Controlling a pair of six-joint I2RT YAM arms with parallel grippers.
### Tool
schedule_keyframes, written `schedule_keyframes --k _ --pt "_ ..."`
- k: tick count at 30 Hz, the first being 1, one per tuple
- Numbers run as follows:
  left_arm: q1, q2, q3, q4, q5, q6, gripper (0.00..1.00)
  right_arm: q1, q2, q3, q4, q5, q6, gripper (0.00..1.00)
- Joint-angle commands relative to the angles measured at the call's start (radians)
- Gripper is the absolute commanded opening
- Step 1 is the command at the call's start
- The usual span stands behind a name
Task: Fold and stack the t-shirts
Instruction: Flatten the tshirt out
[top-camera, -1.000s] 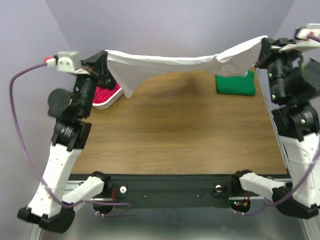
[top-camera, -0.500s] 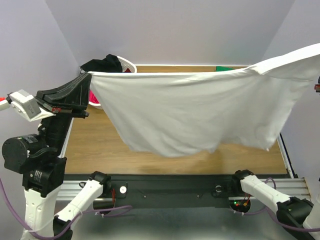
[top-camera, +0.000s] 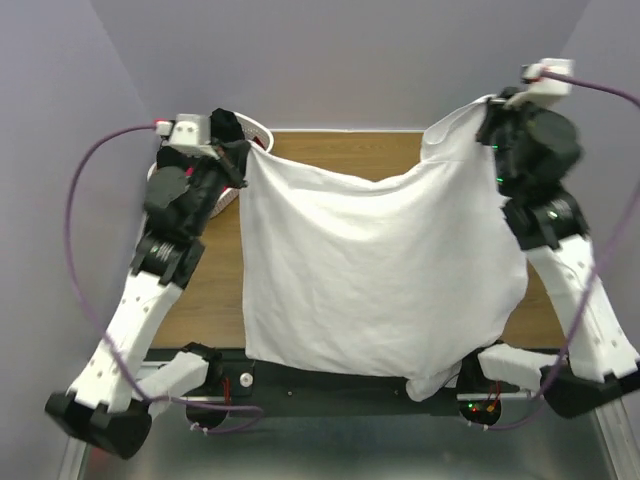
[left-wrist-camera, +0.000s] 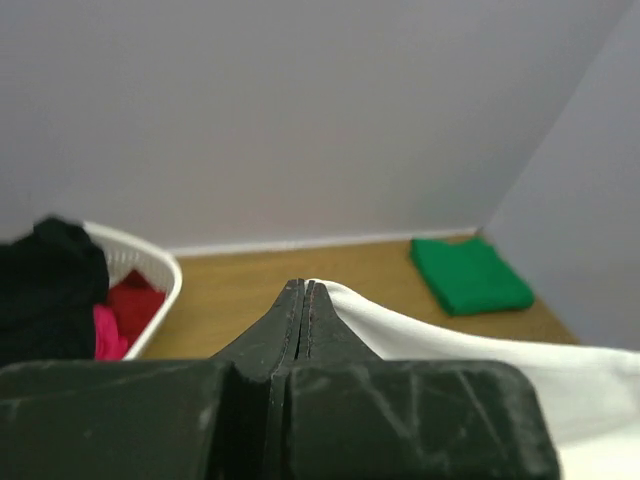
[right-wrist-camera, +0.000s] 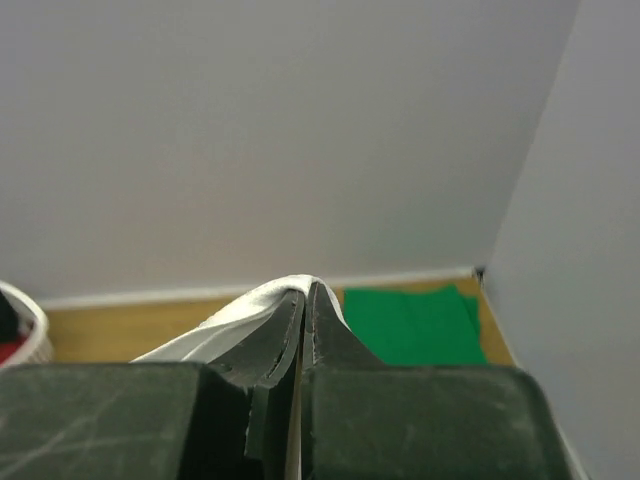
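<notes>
The white t-shirt (top-camera: 380, 270) is being held up, spread, by the left gripper (top-camera: 243, 152) and right gripper (top-camera: 487, 112) (each clamped on an upper corner).

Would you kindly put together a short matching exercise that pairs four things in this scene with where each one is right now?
Things:
1. white t-shirt
2. green t-shirt
3. black t-shirt
4. basket

Places:
A. folded, far right on the table
B. stands at the far left corner
C. hangs between the left tool and right tool
D. heaped in the basket

Pairs: 1-C, 2-A, 3-D, 4-B
</notes>
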Motion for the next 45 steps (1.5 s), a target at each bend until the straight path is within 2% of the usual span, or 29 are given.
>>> schedule_keyframes --k 1,4,6,7,8,9,10,11,13,14,16,24,27,30,37,45 --pt "0.006 0.196 -0.104 0.108 -0.175 0.027 0.0 -0.005 0.137 -0.158 0.14 0.084 0.015 0.01" --pt "0.023 0.377 -0.113 0.172 -0.284 0.026 0.0 -0.071 0.324 -0.21 0.221 0.006 0.099 0.01" --pt "0.061 0.522 -0.099 0.227 -0.322 0.012 0.0 -0.129 0.512 -0.151 0.281 -0.025 0.131 0.01" --pt "0.072 0.572 -0.079 0.255 -0.333 0.009 0.07 -0.147 0.589 -0.097 0.284 -0.047 0.144 0.0" --pt "0.081 0.618 -0.011 0.263 -0.35 -0.006 0.34 -0.169 0.655 -0.042 0.283 -0.083 0.154 0.09" --pt "0.092 0.686 0.029 0.253 -0.364 -0.012 0.44 -0.174 0.713 0.015 0.274 -0.1 0.145 0.24" --pt "0.092 0.704 0.078 0.264 -0.379 -0.015 0.56 -0.177 0.812 0.128 0.262 -0.107 0.133 0.45" --pt "0.092 0.71 0.094 0.278 -0.364 -0.02 0.67 -0.177 0.842 0.168 0.231 -0.108 0.13 0.74" --pt "0.089 0.689 0.112 0.313 -0.332 -0.032 0.97 -0.177 0.856 0.192 0.206 -0.105 0.131 0.84" --pt "0.088 0.675 0.108 0.327 -0.31 -0.035 0.98 -0.177 0.829 0.169 0.208 -0.094 0.133 0.93" --pt "0.083 0.631 0.1 0.353 -0.299 -0.043 0.98 -0.177 0.791 0.134 0.209 -0.084 0.135 1.0" --pt "0.065 0.552 -0.076 0.382 -0.149 -0.127 0.99 -0.177 0.559 -0.175 0.209 -0.139 0.167 1.0" --pt "0.048 0.575 -0.148 0.419 -0.106 -0.161 0.99 -0.177 0.504 -0.319 0.208 -0.209 0.207 1.0" --pt "0.039 0.626 -0.187 0.431 -0.082 -0.183 0.99 -0.178 0.481 -0.379 0.208 -0.284 0.251 1.0" --pt "0.037 0.764 -0.181 0.467 -0.02 -0.224 0.99 -0.175 0.551 -0.431 0.194 -0.324 0.291 1.0" --pt "0.037 0.906 -0.138 0.493 0.038 -0.255 0.98 -0.177 0.723 -0.394 0.163 -0.381 0.326 1.0"
